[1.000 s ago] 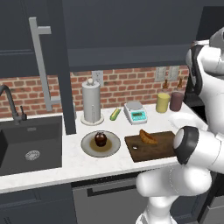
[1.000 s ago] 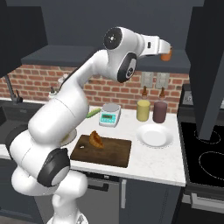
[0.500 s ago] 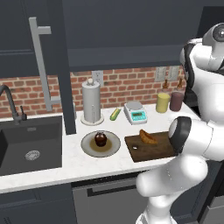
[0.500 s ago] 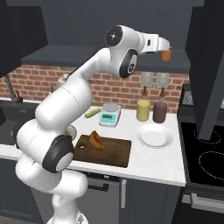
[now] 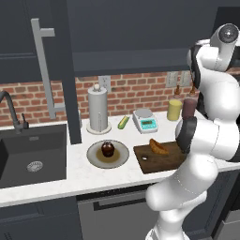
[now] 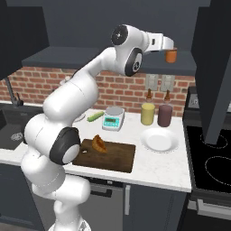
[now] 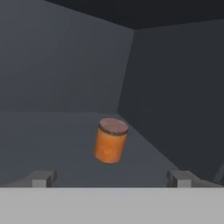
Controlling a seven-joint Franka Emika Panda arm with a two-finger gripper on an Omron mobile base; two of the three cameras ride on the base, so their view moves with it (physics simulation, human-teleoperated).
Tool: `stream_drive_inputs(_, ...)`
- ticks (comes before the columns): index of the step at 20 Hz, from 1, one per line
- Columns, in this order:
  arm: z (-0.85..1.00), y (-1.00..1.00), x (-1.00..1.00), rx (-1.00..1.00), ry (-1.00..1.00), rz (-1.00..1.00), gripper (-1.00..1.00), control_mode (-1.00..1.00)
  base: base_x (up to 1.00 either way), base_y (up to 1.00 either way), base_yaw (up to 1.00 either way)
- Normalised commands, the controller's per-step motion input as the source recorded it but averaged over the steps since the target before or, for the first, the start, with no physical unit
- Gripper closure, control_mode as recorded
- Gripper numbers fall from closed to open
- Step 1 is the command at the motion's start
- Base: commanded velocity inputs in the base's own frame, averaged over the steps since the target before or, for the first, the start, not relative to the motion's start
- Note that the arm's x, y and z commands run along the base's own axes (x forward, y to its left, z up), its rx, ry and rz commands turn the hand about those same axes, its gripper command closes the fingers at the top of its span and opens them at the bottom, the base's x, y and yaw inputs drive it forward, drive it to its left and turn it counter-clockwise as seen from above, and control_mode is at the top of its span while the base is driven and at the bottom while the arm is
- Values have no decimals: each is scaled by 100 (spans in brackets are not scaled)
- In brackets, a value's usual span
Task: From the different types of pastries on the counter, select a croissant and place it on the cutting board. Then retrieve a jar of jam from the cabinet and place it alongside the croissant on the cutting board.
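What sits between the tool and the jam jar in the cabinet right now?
Nothing. In the hand view the stretch of dark shelf between the open tool and the jam jar is bare; the jar stands ahead, centred between the fingertips, untouched.

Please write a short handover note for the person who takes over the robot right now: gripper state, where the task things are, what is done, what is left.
Gripper: open, holding nothing, raised to the upper cabinet and pointed at the jam jar; the fingers stand apart and short of the jar.
Jam jar: upright on the cabinet shelf, orange with a dark lid, away from the back corner.
Croissant: lying on the cutting board on the counter.
Done: the croissant step.
Left: move in, close on the jar, carry it down and set it beside the croissant on the board.
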Motion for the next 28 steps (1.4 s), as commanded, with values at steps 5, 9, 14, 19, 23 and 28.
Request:
stream_drive_inputs(5,0,-22,11,0,0,0,-100,-100,0,0,0)
stream_drive_inputs(9,0,-29,7,0,0,0,-100,-100,0,0,0)
stream_drive_inputs(14,0,-12,6,1,1,-2,-100,-100,0,0,0)
stream_drive_inputs(19,0,0,3,5,7,-7,-100,-100,0,0,0)
stream_drive_inputs(23,0,0,0,3,6,-8,-100,-100,0,0,0)
stream_drive_inputs(28,0,0,5,0,0,-4,-100,-100,0,0,0)
